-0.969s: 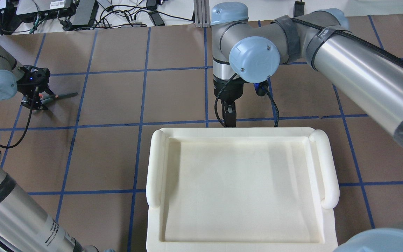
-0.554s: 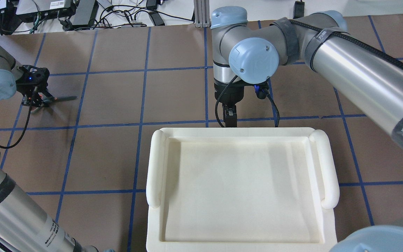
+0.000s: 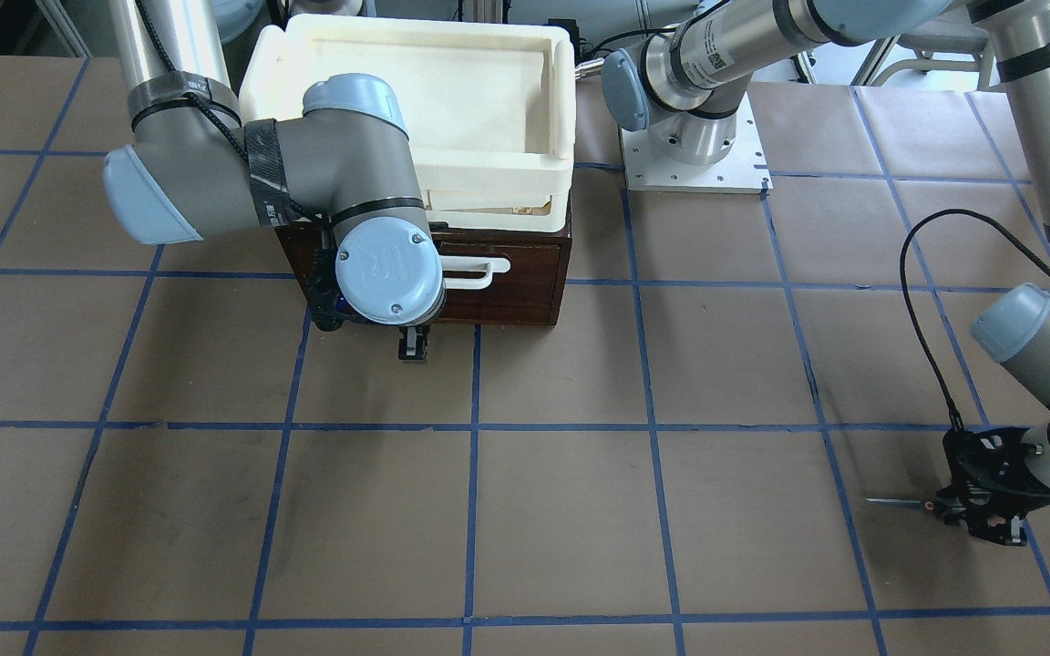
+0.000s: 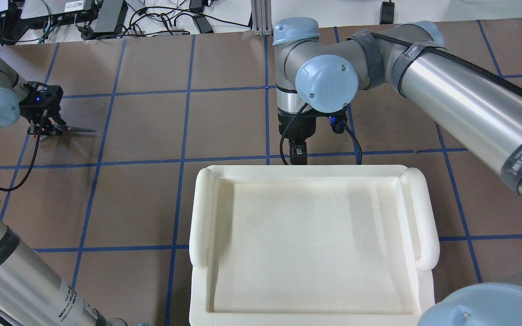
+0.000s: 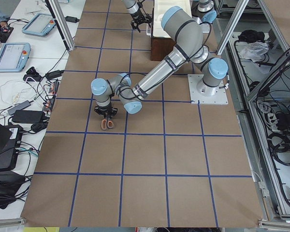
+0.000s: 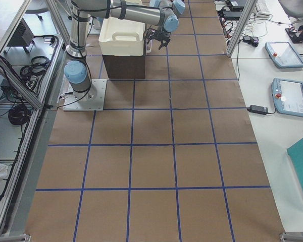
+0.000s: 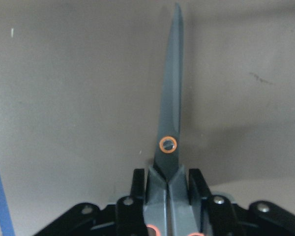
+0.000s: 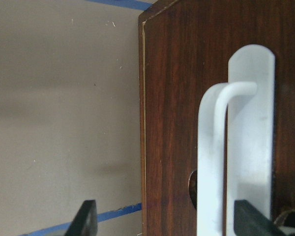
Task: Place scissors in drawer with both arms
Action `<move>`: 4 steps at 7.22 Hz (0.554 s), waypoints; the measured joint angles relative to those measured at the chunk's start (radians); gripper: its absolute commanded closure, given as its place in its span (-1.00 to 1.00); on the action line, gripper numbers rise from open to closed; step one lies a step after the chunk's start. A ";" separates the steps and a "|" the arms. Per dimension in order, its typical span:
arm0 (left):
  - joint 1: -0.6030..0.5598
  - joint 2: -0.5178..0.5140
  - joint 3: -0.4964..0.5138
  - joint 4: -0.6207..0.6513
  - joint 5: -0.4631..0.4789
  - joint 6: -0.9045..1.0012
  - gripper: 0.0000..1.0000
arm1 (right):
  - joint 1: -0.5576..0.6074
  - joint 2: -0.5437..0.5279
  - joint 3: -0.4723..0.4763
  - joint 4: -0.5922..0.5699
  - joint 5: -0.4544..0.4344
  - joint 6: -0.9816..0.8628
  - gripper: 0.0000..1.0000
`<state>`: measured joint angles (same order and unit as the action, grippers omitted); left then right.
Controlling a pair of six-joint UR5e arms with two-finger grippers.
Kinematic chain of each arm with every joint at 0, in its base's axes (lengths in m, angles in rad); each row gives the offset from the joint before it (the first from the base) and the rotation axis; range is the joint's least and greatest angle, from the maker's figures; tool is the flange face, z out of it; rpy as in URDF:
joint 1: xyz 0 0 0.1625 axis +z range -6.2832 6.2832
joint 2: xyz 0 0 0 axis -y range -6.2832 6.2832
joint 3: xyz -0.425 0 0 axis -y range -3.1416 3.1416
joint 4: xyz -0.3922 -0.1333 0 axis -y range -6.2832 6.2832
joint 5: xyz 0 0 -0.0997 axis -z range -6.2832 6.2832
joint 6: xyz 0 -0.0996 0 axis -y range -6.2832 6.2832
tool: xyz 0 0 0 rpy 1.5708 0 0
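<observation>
The left gripper (image 7: 167,181) clamps the scissors (image 7: 171,98) by their handles at the table's left, well apart from the drawer (image 8: 182,73). The drawer is closed. The right gripper (image 8: 167,212) is spread around its handle (image 8: 250,123), not yet gripping. Opening and placing remain.

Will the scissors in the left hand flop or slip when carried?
Probably stiff: the scissors have closed metal blades jutting straight out past the left hand. Likely light, being small beside it. They might swing or slip, since the fingers pinch only the narrow neck of the handles.
</observation>
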<state>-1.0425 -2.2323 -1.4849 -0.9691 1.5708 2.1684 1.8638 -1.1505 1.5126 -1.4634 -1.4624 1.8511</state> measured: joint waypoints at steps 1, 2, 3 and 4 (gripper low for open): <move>-0.005 0.026 0.000 -0.041 -0.005 -0.003 1.00 | 0.000 0.004 0.001 0.000 0.000 -0.001 -1.00; -0.013 0.063 0.000 -0.101 -0.014 -0.006 1.00 | 0.000 0.012 0.004 0.000 0.000 -0.001 -1.00; -0.032 0.110 0.000 -0.158 -0.021 -0.018 1.00 | 0.000 0.018 0.008 -0.003 0.001 -0.001 -1.00; -0.059 0.165 0.003 -0.219 -0.022 -0.050 1.00 | 0.000 0.021 0.013 -0.007 0.001 -0.001 -1.00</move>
<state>-1.1014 -2.0670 -1.4819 -1.1879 1.5485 2.1188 1.8638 -1.1294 1.5255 -1.4699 -1.4619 1.8500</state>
